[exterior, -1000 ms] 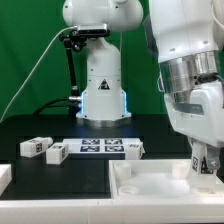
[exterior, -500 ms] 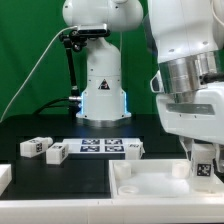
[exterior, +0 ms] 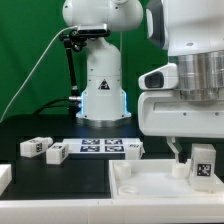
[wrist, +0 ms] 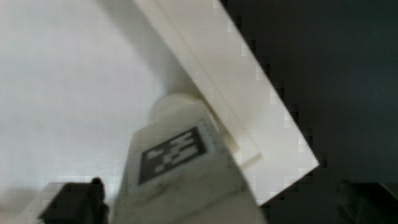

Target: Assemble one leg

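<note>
- Jaws are released: in the wrist view you can see the dark fingertips (wrist: 75, 202) either side of the leg (exterior: 203, 165), with a gap on both sides and no contact.
- The leg stands upright on the white square tray piece (exterior: 150, 190), near the tray's near corner on the exterior view's right. Its tag faces the camera.
- You can't tell from either view whether the leg's base sits in a corner socket.
- In the wrist view the tray's raised rim runs diagonally just behind the leg, and the leg's tag is blurred.
- The arm's white wrist body hangs directly above the leg but leaves its top end visible in the exterior view.
- Three spare legs lie on the black tabletop (exterior: 60, 178): two (exterior: 33, 146) (exterior: 57, 152) touching or nearly so on the exterior view's left of the marker board (exterior: 100, 147), and one (exterior: 131, 148) at its other end.
- All three spares are well apart from the tray.
</note>
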Controlling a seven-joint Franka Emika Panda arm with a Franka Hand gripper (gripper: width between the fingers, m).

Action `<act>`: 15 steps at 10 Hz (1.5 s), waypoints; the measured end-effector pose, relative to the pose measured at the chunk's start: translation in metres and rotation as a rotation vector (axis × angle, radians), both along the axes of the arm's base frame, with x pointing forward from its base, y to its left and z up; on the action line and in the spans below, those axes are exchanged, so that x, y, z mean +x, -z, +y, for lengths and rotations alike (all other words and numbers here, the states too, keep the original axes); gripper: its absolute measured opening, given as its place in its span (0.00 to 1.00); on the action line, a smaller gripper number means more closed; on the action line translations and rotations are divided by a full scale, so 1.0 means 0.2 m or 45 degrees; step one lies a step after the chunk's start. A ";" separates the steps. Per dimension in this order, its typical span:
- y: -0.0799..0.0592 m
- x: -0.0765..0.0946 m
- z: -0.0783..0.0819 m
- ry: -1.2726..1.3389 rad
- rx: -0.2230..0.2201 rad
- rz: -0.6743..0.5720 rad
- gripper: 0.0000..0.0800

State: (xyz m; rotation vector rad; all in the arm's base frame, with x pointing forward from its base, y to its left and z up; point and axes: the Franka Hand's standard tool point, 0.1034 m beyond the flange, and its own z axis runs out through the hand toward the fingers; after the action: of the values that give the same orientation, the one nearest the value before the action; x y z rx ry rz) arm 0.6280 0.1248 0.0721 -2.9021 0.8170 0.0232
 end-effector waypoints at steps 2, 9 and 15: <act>0.00 0.00 0.00 -0.230 -0.028 -0.026 0.81; 0.02 0.01 -0.05 -0.437 -0.020 -0.104 0.53; 0.03 0.00 -0.08 0.228 0.046 -0.075 0.36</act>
State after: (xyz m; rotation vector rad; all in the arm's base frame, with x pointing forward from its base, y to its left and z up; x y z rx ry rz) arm 0.6288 0.1080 0.0667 -2.7701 1.0507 -0.0641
